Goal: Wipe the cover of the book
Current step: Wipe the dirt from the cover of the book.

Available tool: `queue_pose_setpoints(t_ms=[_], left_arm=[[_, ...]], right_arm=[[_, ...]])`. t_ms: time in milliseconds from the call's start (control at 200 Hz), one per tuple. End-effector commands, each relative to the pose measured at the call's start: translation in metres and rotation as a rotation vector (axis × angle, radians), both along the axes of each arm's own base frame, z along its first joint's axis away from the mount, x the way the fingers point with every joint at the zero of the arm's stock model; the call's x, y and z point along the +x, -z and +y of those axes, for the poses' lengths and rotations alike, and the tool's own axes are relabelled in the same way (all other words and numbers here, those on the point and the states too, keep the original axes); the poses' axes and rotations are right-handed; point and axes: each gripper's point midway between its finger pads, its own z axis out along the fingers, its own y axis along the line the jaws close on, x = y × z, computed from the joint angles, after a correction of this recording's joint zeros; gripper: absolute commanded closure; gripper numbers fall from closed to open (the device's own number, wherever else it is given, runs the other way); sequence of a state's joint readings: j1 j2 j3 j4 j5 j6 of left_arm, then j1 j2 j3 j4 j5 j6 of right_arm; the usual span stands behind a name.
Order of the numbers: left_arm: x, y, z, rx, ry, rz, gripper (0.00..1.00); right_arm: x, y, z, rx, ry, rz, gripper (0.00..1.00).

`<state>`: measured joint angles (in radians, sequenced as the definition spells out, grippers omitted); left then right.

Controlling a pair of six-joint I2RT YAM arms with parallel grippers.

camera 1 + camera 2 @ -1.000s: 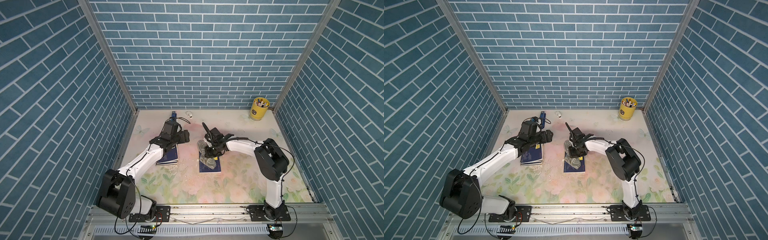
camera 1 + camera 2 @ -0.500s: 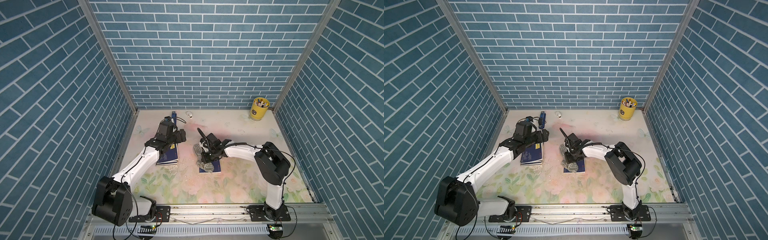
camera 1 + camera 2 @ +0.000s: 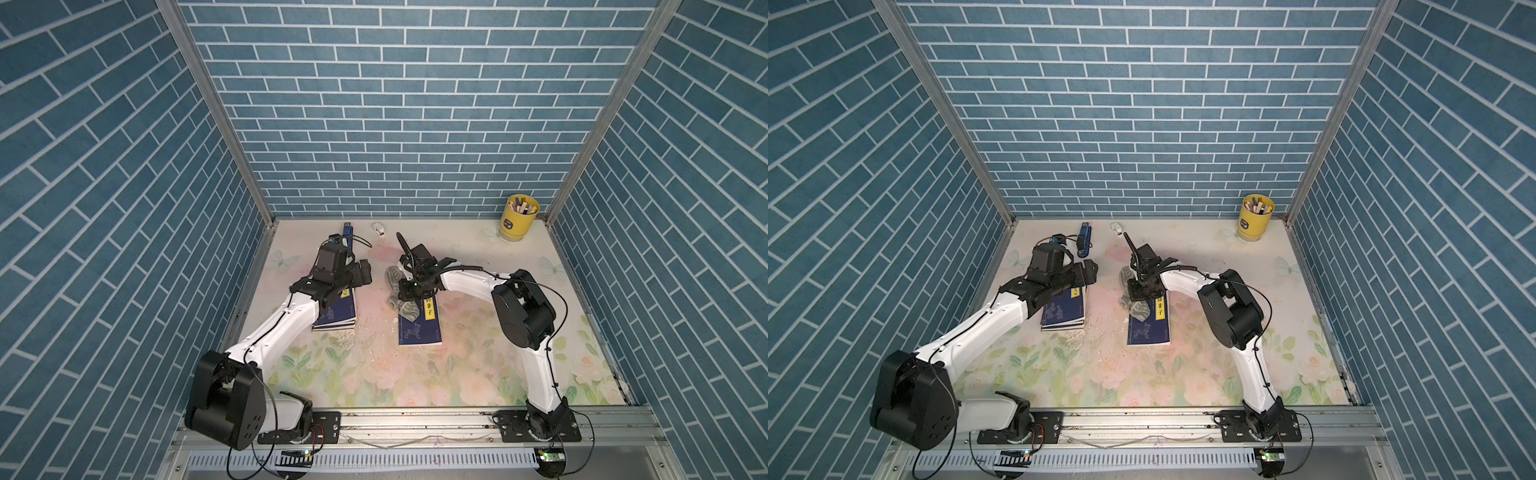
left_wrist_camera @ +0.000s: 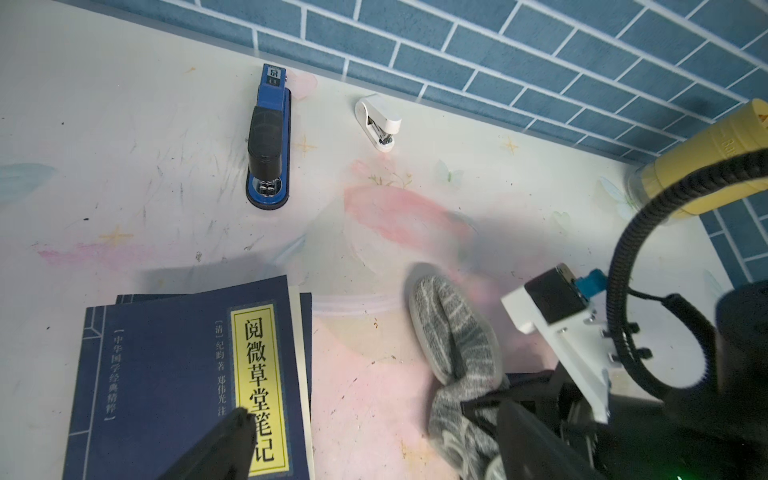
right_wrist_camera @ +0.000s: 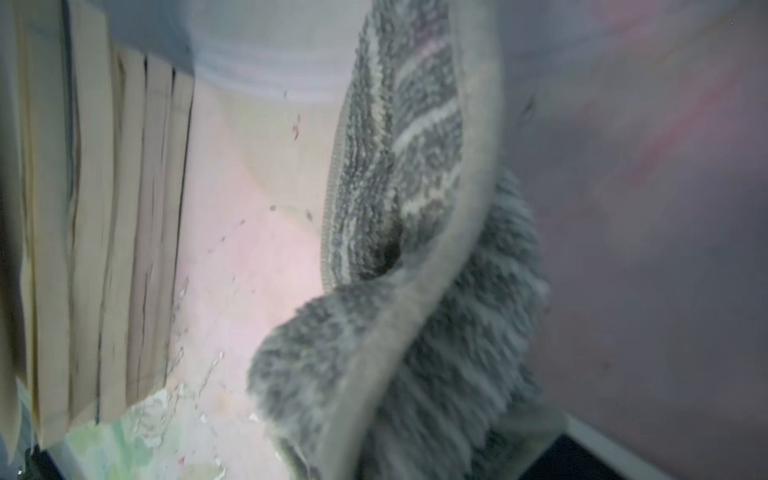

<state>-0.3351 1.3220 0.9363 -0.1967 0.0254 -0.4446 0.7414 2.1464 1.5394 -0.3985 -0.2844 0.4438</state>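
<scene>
A dark blue book point(image 3: 419, 332) point(image 3: 1148, 330) with a yellow title strip lies flat on the flowered table. My right gripper point(image 3: 409, 291) point(image 3: 1140, 291) is shut on a grey striped cloth point(image 3: 405, 307) point(image 3: 1138, 309), which rests on the book's far left corner and spills onto the table. In the right wrist view the cloth point(image 5: 415, 291) hides the fingers. My left gripper point(image 3: 361, 272) point(image 4: 374, 428) is open and empty. It hovers over the far end of a stack of similar blue books point(image 3: 338, 316) point(image 4: 174, 374) to the left.
A blue stapler point(image 3: 347, 229) point(image 4: 269, 141) and a small white stapler point(image 3: 377, 228) point(image 4: 379, 120) lie by the back wall. A yellow pen cup point(image 3: 518, 216) stands in the back right corner. Pale crumbs point(image 3: 353, 332) are scattered between the books.
My right gripper has dragged the cloth left and away, toward the book's far left corner. My left arm has shifted slightly; its gripper stays over the stack.
</scene>
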Motion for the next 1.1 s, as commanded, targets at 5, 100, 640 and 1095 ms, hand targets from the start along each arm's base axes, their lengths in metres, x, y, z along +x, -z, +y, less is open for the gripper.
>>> queue_pose_setpoints(t_ms=[5, 100, 640, 1095], left_arm=[[0.002, -0.010, 0.007, -0.018, -0.027, -0.037, 0.01], [0.007, -0.007, 0.002, -0.028, -0.015, -0.028, 0.01], [0.008, -0.001, 0.004, -0.014, -0.018, -0.005, 0.01], [0.009, 0.008, 0.004, -0.020, -0.018, 0.005, 0.01]], right_arm=[[-0.048, 0.050, -0.042, -0.242, -0.044, 0.096, 0.97], [-0.082, 0.053, -0.051, -0.281, -0.070, 0.103, 0.97], [-0.066, 0.058, -0.060, -0.193, 0.013, 0.120, 0.97], [-0.125, 0.056, -0.087, -0.281, -0.003, 0.131, 0.97]])
